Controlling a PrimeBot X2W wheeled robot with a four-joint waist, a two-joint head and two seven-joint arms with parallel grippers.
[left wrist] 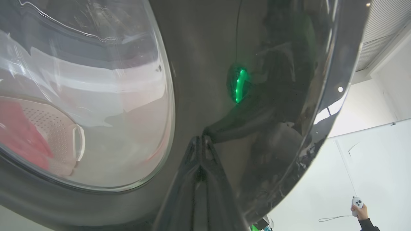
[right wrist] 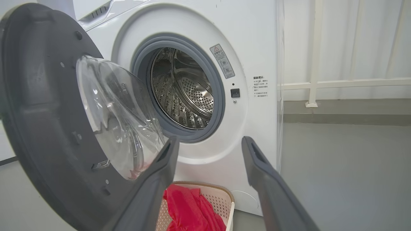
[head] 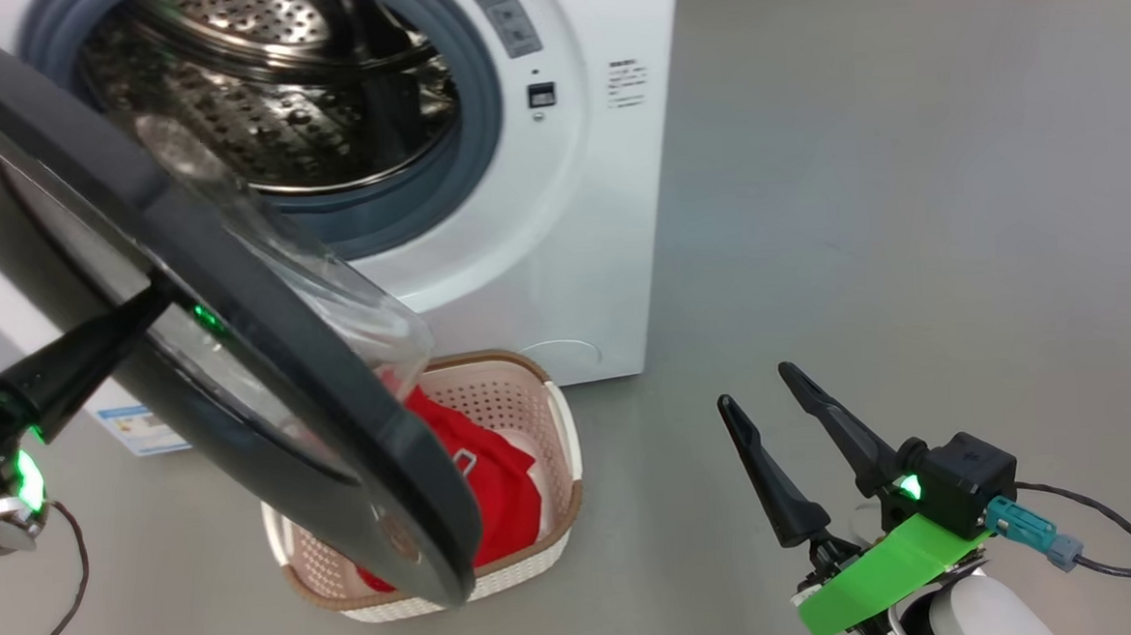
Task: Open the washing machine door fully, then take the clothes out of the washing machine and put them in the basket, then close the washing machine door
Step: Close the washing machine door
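The floor (head: pixel 859 196) is a smooth, even grey with a dull sheen, and it spreads from the near edge of the head view up past the machine's side. The white washing machine (head: pixel 562 260) stands directly on it, its lower edge meeting the grey in a straight line. Just in front of that lower edge sits the basket (head: pixel 561 424), upright on the floor; whether it touches the machine cannot be told. In the right wrist view the floor (right wrist: pixel 346 166) runs back beside the washing machine (right wrist: pixel 257 48) and the basket (right wrist: pixel 226 200) to a low grey skirting (right wrist: pixel 346 112) under a pale wall (right wrist: pixel 353 41).
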